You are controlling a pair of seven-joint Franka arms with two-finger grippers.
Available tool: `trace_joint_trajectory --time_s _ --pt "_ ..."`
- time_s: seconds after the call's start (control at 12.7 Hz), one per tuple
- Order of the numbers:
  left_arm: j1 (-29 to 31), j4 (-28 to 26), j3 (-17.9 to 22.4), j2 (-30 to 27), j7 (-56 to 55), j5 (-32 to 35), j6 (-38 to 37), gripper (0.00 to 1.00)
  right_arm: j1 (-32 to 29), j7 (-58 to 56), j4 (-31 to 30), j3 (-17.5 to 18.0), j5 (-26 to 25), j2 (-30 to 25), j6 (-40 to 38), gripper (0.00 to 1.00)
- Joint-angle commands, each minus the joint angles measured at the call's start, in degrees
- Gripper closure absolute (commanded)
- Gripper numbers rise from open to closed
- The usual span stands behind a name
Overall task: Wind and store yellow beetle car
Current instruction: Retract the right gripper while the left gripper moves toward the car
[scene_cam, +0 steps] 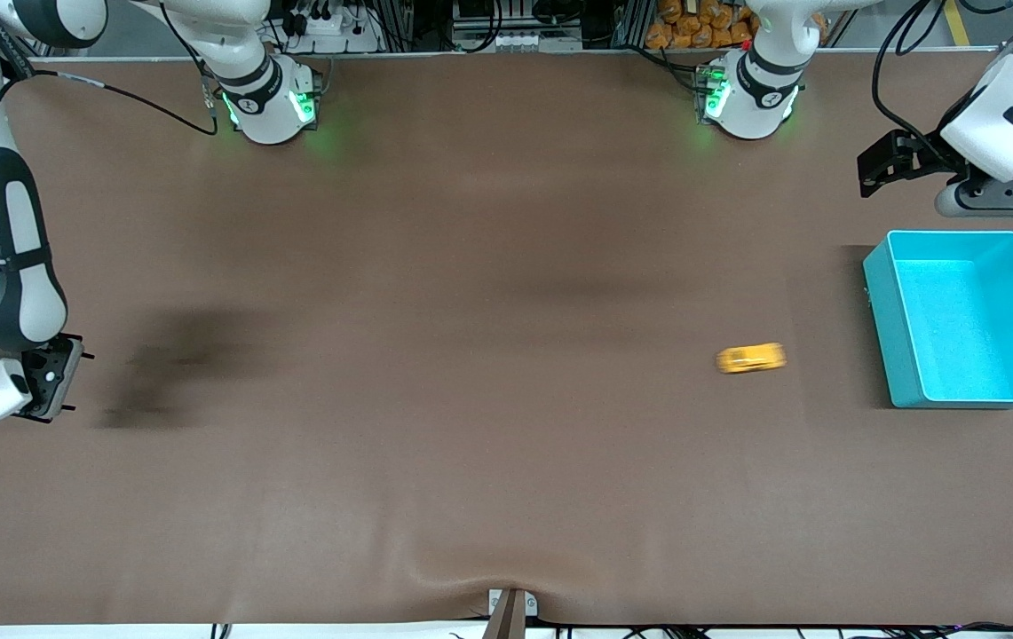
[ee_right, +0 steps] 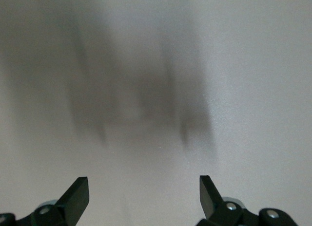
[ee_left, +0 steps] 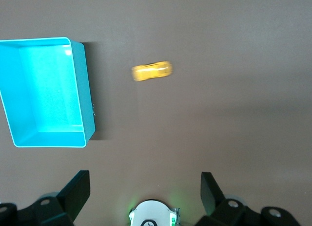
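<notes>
The yellow beetle car (scene_cam: 750, 358) sits on the brown table beside the teal bin (scene_cam: 877, 293), on the bin's side toward the right arm, and looks streaked along its length. The left wrist view shows the car (ee_left: 152, 71) and the empty bin (ee_left: 87, 104). My left gripper (scene_cam: 994, 202) hangs open and empty over bare table by the bin's edge toward the arm bases; it also shows in the left wrist view (ee_left: 145, 179). My right gripper (scene_cam: 53, 382) is open and empty over bare table at the right arm's end, also in the right wrist view (ee_right: 144, 184).
The two arm bases (scene_cam: 271, 102) (scene_cam: 750, 98) stand along the table's back edge; the left arm's base also shows in the left wrist view (ee_left: 152, 214). A small clamp (scene_cam: 510, 612) holds the rippled table cover at the front edge.
</notes>
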Motion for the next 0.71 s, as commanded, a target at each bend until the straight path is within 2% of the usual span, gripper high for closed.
trace_joint_trajectory --time_s 0.0,0.24,0.47,0.63 --pt "-0.3 0.0 0.0 -0.1 -0.8 0.3 0.0 0.00 -1.6 -0.9 1.7 1.3 1.0 0.5 -1.1 0.00" --pt "-0.3 0.0 0.0 0.0 -0.8 0.4 0.0 0.00 -1.6 -0.5 2.7 1.3 1.1 0.3 -1.4 0.00" --pt "0.0 -1.8 0.0 0.2 -4.9 0.5 0.0 0.00 -1.2 0.6 8.1 1.3 7.0 0.2 -5.0 0.00" --pt "0.1 -3.2 0.1 2.0 -7.1 1.0 0.0 0.00 -0.3 7.0 12.6 1.4 9.7 -0.3 -8.0 0.00"
